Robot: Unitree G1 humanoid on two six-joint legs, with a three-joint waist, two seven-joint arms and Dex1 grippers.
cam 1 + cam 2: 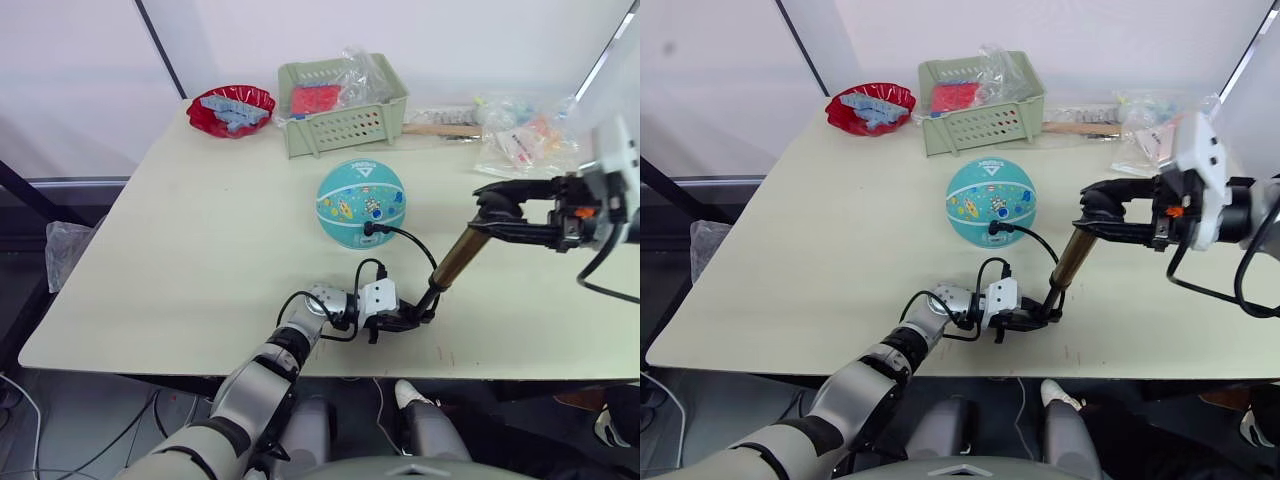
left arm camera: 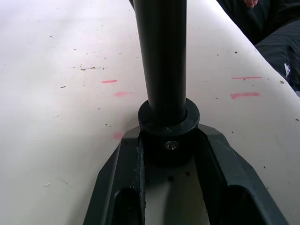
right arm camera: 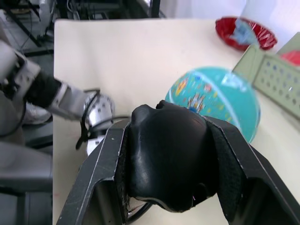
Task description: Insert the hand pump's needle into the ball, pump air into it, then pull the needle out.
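left pincer [image 1: 408, 318] clamps the brass-gold hand pump's [image 1: 455, 257] base near the round teal printed ball [image 1: 360, 203] to steady it while right pincer [image 1: 497, 212] grips its black t-handle [image 3: 168, 154] for pumping.

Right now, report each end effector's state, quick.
Left end effector: shut on the hand pump, at its bottom cap on the table.
Right end effector: shut on the pump's T-handle.

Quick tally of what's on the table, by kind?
ball: 1
hand pump: 1
red bowl: 1
green basket: 1
clear bags pile: 1, contents too cluttered to split
Total: 5
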